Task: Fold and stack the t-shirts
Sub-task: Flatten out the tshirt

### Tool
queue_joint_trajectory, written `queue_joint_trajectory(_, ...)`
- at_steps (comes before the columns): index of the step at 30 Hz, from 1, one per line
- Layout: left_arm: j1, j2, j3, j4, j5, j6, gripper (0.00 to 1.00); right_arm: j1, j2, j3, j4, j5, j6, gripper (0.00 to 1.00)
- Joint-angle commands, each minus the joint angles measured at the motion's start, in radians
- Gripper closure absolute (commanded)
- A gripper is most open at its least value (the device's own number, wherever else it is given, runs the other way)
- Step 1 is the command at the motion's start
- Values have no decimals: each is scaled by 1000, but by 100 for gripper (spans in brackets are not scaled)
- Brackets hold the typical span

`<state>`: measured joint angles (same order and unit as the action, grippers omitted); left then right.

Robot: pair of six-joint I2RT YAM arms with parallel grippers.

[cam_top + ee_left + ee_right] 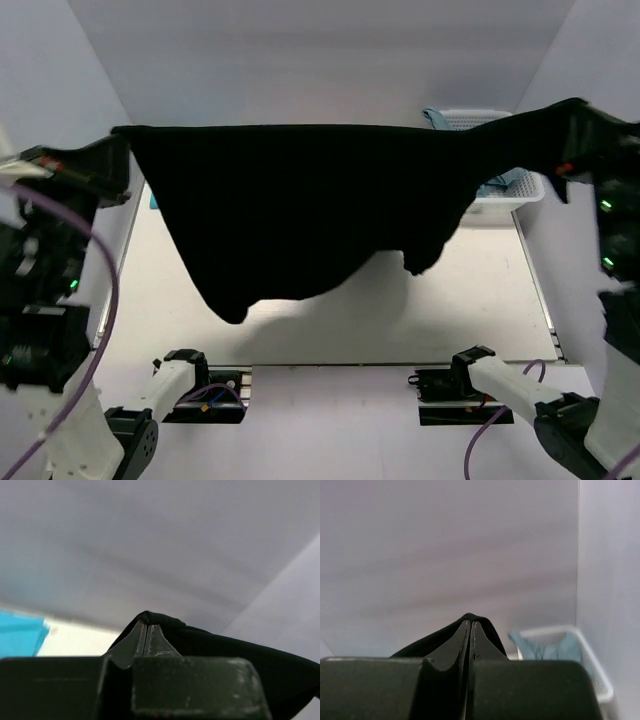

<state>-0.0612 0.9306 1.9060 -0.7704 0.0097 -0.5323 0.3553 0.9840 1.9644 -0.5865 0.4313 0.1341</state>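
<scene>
The left gripper (148, 630) and the right gripper (470, 627) each pinch a top corner of the black t-shirt (300, 210). It hangs spread wide, high over the table (480, 300). I think the next move is to lay it down flat to fold.

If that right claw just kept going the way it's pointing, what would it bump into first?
Probably the pale back wall; nothing else shows ahead of the right gripper beyond the fold of black t-shirt it pinches. The white basket sits lower right, likely off its line.
</scene>
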Motion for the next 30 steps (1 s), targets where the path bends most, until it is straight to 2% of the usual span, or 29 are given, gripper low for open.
queue_joint_trajectory(1,3,-30,143,14,35,60,100,-1,-65,94,148,-81,-129,100)
queue_joint_trajectory(5,3,-52,324,-27,45,72,100,-3,-105,159,166,-160,-183,100)
queue_joint_trajectory(7,-6,-71,358,-38,45,72,100,-4,-122,166,180,-169,-208,100)
queue_joint_trajectory(13,-6,-102,387,-41,45,52,100,1,-180,197,241,-192,-246,100)
queue_joint_trajectory(18,-6,-46,354,-64,45,43,100,-4,-137,179,226,-172,-274,100)
queue_joint_trajectory(21,-6,-18,260,-53,23,43,100,-4,-119,64,221,-151,-281,100)
queue_joint_trajectory(24,-6,25,115,-9,-3,43,100,-3,-94,-98,300,-115,-312,100)
queue_joint_trajectory(27,-6,52,-79,62,-29,58,100,-4,-74,-304,405,-101,-330,100)
queue_joint_trajectory(30,6,103,-354,164,-46,75,100,-7,-9,-470,494,-83,-314,100)
